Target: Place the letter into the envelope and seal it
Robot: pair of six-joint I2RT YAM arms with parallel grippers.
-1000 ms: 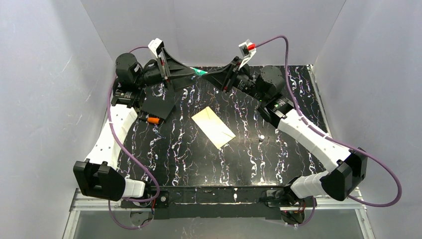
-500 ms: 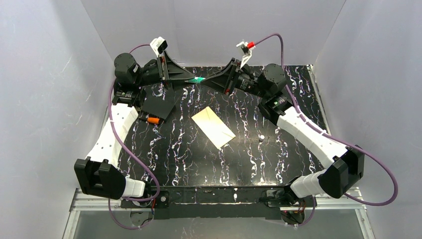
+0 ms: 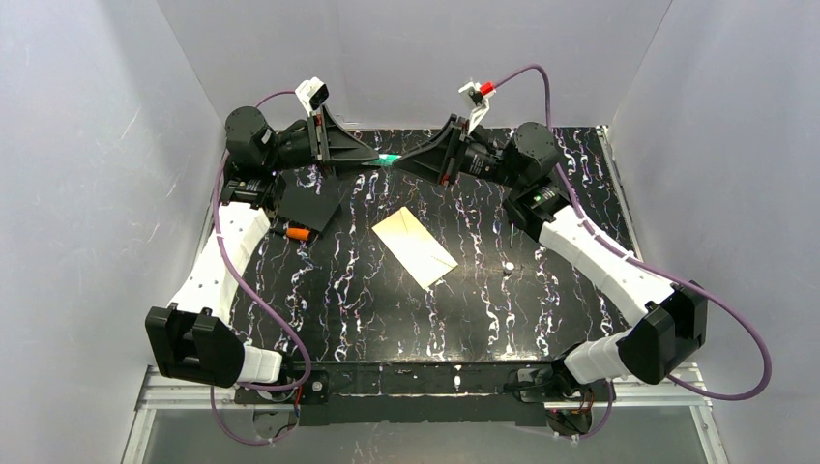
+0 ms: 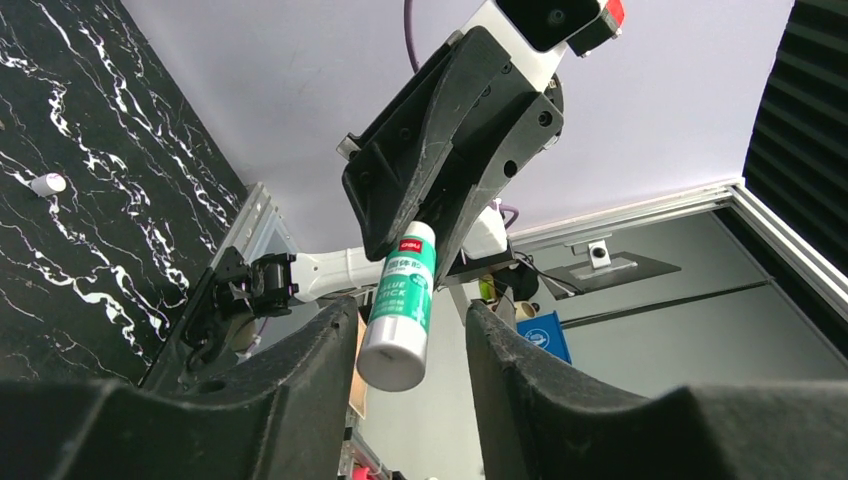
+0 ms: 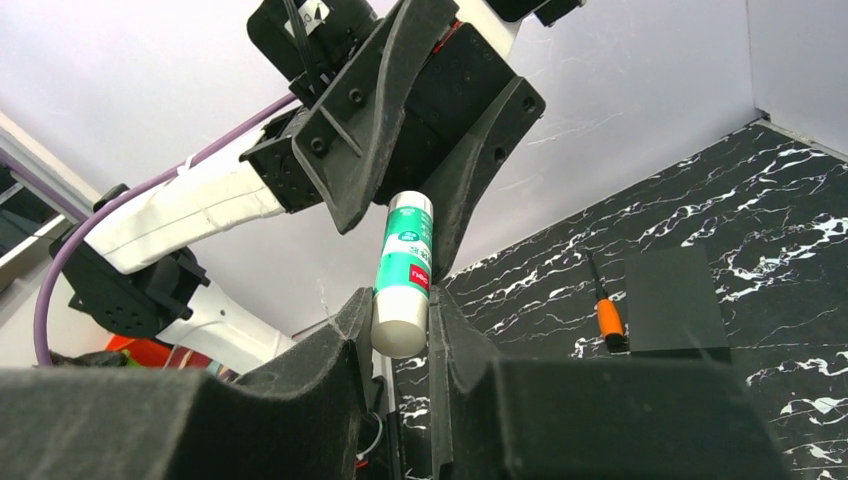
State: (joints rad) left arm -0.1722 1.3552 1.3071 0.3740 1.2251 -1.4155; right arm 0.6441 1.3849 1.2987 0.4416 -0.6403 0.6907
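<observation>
A green and white glue stick (image 3: 388, 159) hangs in the air above the back of the table, between the two grippers. My right gripper (image 5: 398, 295) is shut on one end of the stick (image 5: 405, 260). My left gripper (image 4: 410, 308) faces it, its jaws around the other end of the stick (image 4: 402, 305) with a gap still showing on one side, so it is open. The cream envelope (image 3: 414, 246) lies flat and slanted in the middle of the table, with both grippers well behind it. The letter shows in no view.
A black square card (image 3: 307, 205) lies at the back left with an orange-handled tool (image 3: 300, 233) beside it. A small white piece (image 3: 507, 266) sits right of the envelope. Grey walls stand close on three sides.
My left gripper has shifted slightly at the free end of the glue stick and its jaws have narrowed. My right gripper kept its hold and shifted slightly.
</observation>
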